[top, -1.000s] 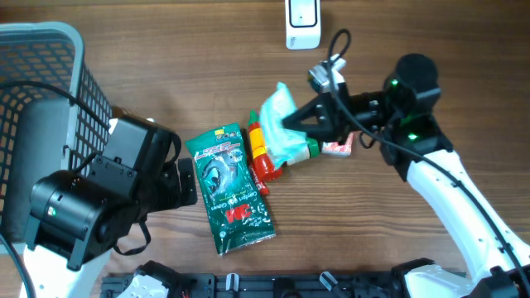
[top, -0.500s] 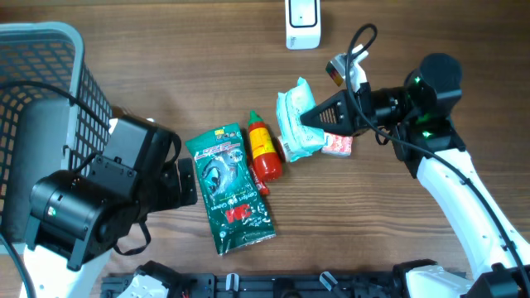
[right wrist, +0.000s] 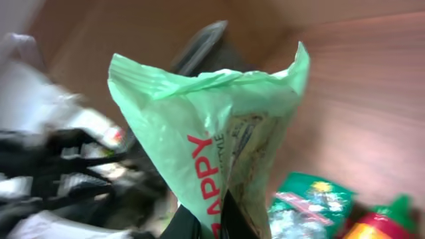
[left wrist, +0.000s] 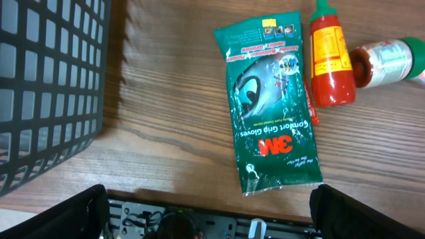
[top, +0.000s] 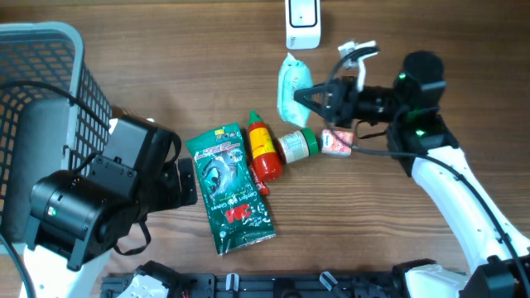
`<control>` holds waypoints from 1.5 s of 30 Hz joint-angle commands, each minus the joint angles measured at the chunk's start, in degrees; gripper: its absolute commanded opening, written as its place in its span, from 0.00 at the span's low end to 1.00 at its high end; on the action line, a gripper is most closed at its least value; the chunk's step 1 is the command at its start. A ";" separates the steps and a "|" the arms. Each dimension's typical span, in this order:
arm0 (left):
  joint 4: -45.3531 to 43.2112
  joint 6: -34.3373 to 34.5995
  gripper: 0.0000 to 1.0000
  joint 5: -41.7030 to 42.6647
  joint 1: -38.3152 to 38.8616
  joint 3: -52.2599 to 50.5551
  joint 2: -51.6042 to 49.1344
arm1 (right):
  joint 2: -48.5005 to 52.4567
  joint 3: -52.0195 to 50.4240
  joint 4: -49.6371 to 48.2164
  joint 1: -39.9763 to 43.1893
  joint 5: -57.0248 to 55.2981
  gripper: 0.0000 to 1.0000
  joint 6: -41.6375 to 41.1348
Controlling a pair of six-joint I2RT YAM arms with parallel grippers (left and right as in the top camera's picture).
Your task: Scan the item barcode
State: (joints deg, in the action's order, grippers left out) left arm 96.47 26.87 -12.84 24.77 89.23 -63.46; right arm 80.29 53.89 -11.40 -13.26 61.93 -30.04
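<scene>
The right gripper is clamped on the green packet, held off the table just beside the scanner; the left gripper hangs wide open, empty. Presenting is in hand: next, the packet's barcode likely needs turning to face the scanner.

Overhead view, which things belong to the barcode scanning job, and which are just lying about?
In the job:
- light green packet, held in the right arm's fingers
- white scanner at the table's far edge

Lying about:
- green 3M gloves pack
- red sauce bottle
- small bottle beside it
- small red-and-white box
- grey basket
</scene>
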 commanded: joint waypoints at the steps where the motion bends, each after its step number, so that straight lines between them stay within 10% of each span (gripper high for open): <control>1: 0.02 0.57 1.00 -0.70 -0.26 0.42 0.13 | 0.70 0.63 1.18 -6.69 -18.86 0.05 13.00; 12: 0.00 0.57 1.00 -0.70 -0.26 0.42 0.13 | 24.26 26.16 10.60 -9.97 -55.71 0.04 25.42; 25: 0.02 0.57 1.00 -0.70 -0.26 0.42 0.13 | 54.27 58.40 12.13 -4.96 -63.98 0.05 26.67; 37: 0.02 0.57 1.00 -0.70 -0.26 0.42 0.13 | 44.52 61.77 27.98 -1.73 -78.38 0.04 24.48; 45: 0.02 0.57 1.00 -0.70 -0.26 0.42 0.13 | 38.77 61.07 46.23 19.76 -89.11 0.05 29.90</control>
State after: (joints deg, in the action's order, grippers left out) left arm 96.47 26.87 -12.82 24.71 89.23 -63.46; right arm 119.63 114.72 31.86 -3.03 -20.99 -3.55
